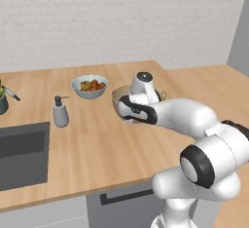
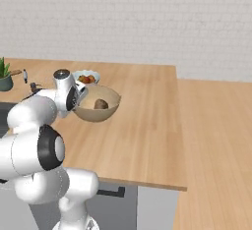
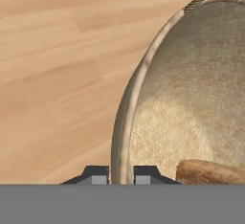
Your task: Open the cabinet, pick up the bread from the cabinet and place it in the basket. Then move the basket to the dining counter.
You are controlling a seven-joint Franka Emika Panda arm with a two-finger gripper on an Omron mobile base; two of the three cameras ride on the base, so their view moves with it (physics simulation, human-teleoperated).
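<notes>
The fingers [image 3: 120, 176] are pinched narrowly onto the rim of the basket [image 2: 96, 112], one tip inside the wall and one outside. The basket is held above the light wooden worktop [image 2: 142, 121] with the bread [image 2: 101, 104] lying in its bottom (a brown loaf end shows in the hand view). A small white fruit bowl [image 1: 89, 86] stands just beside it, near a soap dispenser [image 1: 60, 111] and the sink [image 1: 23, 154].

base views flank basket [image 1: 118, 97], hand close
</notes>
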